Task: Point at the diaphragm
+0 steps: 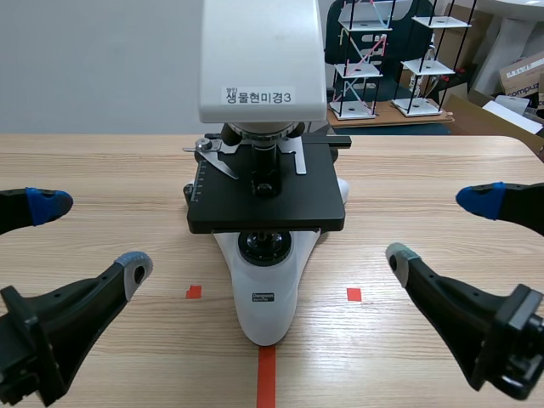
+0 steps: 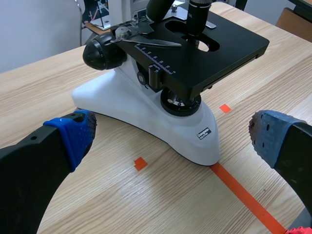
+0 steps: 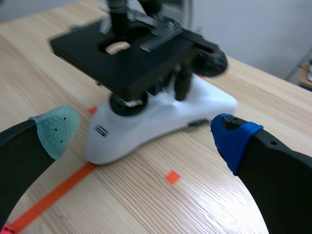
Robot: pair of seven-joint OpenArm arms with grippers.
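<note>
Pale wooden table (image 1: 102,170) carries a microscope (image 1: 265,212) with a glossy white base and a flat matte black stage. The diaphragm (image 1: 263,246), a round dark ring, sits under the stage. The left gripper (image 1: 92,236) and right gripper (image 1: 440,228) hang spread wide and empty, well apart from it.

From the left wrist, the ring lies ahead between the fingers. The right wrist shows it likewise.

To point well, I'd bring one arm in low, its tip aimed beneath the stage.

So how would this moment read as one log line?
left gripper: open, clear of microscope | right gripper: open, clear of microscope | diaphragm under stage: not yet pointed at
</note>
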